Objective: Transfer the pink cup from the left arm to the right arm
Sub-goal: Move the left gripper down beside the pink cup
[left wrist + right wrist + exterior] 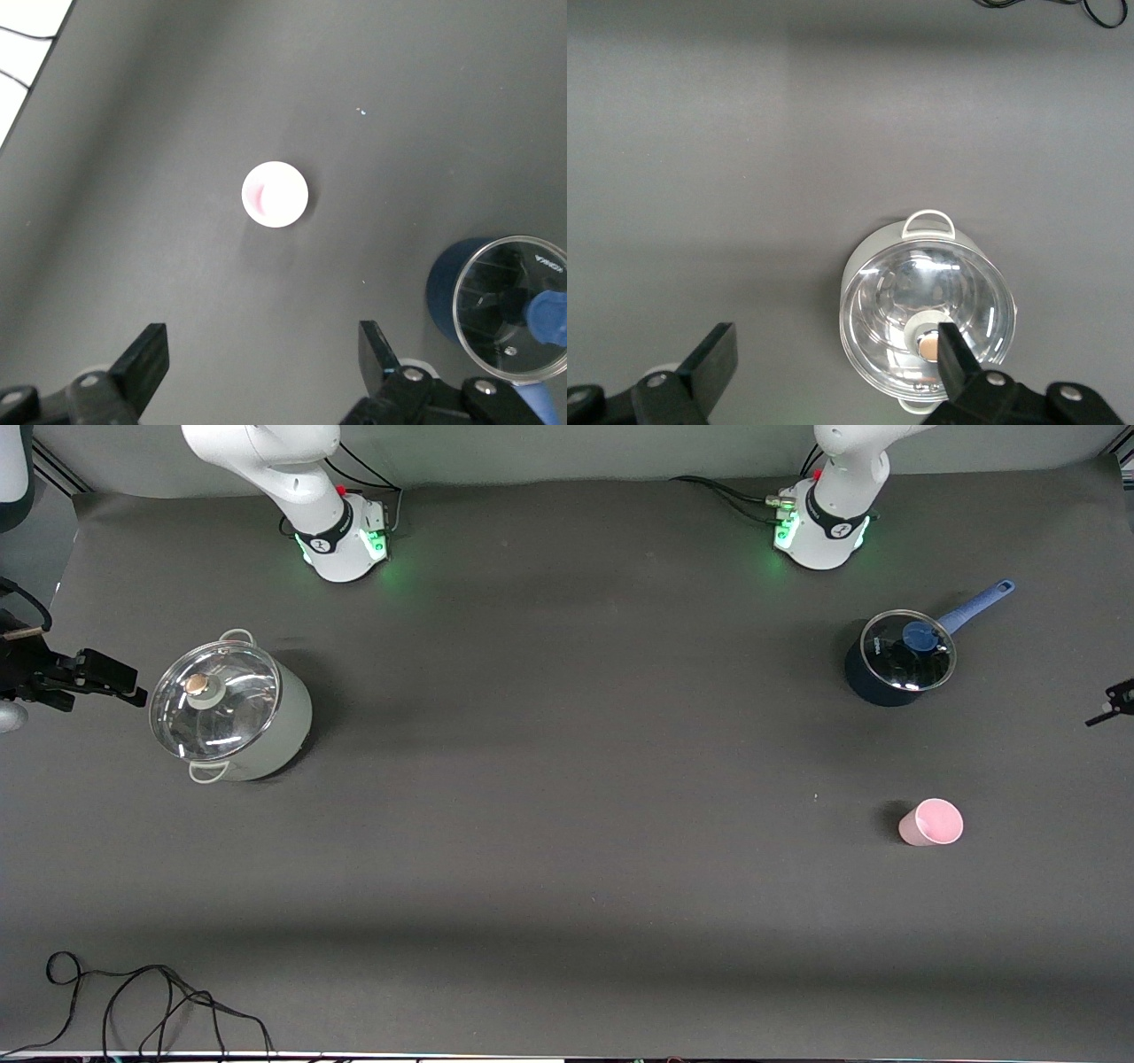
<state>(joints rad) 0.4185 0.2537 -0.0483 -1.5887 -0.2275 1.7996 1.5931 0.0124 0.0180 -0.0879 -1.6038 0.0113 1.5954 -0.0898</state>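
The pink cup stands upright on the dark table toward the left arm's end, nearer to the front camera than the dark blue saucepan. In the left wrist view the cup shows from above, mouth up, well clear of the fingers. My left gripper is open and empty, up in the air; only a black bit of it shows at the front view's edge. My right gripper is open and empty beside the grey pot, and shows in the front view.
A grey pot with a glass lid stands toward the right arm's end and shows in the right wrist view. The blue saucepan with its glass lid shows in the left wrist view. A black cable lies at the table's front corner.
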